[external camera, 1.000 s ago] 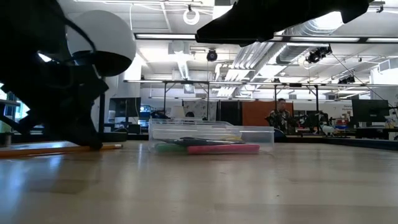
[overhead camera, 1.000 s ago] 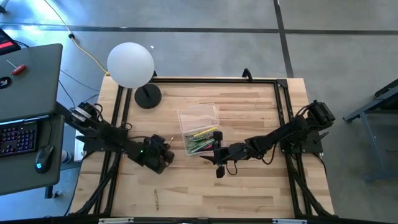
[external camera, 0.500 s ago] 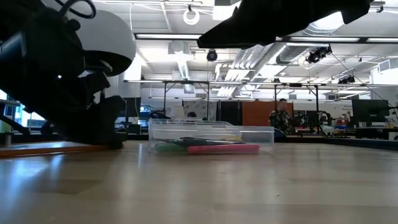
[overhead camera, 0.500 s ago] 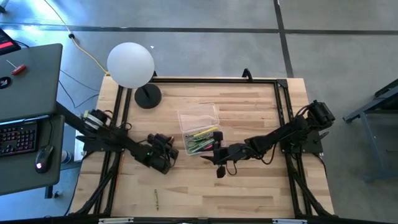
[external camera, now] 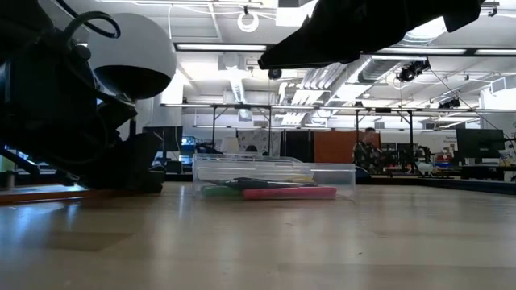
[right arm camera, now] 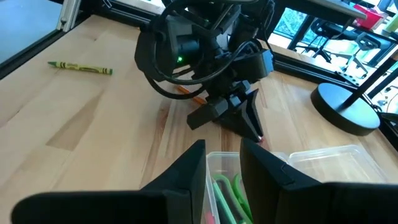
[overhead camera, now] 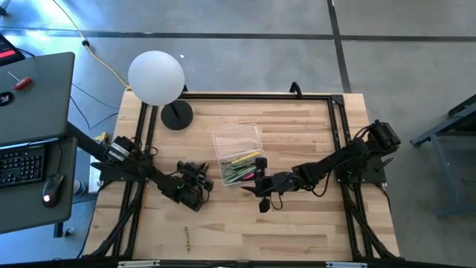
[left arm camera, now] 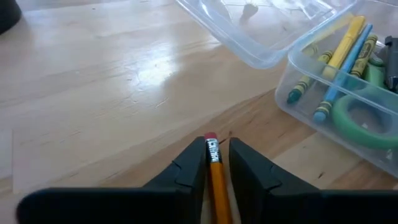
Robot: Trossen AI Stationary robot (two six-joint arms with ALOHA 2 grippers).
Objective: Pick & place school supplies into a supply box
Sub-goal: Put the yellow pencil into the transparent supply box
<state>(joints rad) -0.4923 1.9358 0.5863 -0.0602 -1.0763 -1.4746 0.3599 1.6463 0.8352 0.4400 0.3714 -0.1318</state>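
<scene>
The clear supply box (overhead camera: 236, 168) stands mid-table with its lid (overhead camera: 238, 138) folded open toward the far side. It holds crayons, a blue pen and green-handled scissors (left arm camera: 354, 115). My left gripper (left arm camera: 217, 149) is low over the table just left of the box and is closing on an orange pencil (left arm camera: 216, 168). My right gripper (right arm camera: 222, 155) hovers over the box's near right end (right arm camera: 224, 180), narrowly open and holding nothing. A green crayon (overhead camera: 187, 238) lies alone near the table's near edge. My left gripper has the orange pencil between its two fingers, just behind the pink eraser end (left arm camera: 210, 137), which pokes out past the fingertips. The fingers lie along the pencil, slanting down toward the table's right. In the low view the pencil's rear part (external camera: 40, 193) lies level at table height.
A white globe lamp (overhead camera: 156, 77) on a black base (overhead camera: 176, 115) stands at the far left corner. Black frame rails (overhead camera: 338, 134) run along the table's sides. Bare wood lies along the near edge and to the right of the box.
My left gripper has moved only slightly, low over the table, toward the far side, and its arm looks much as before. The right arm and the box have kept still.
</scene>
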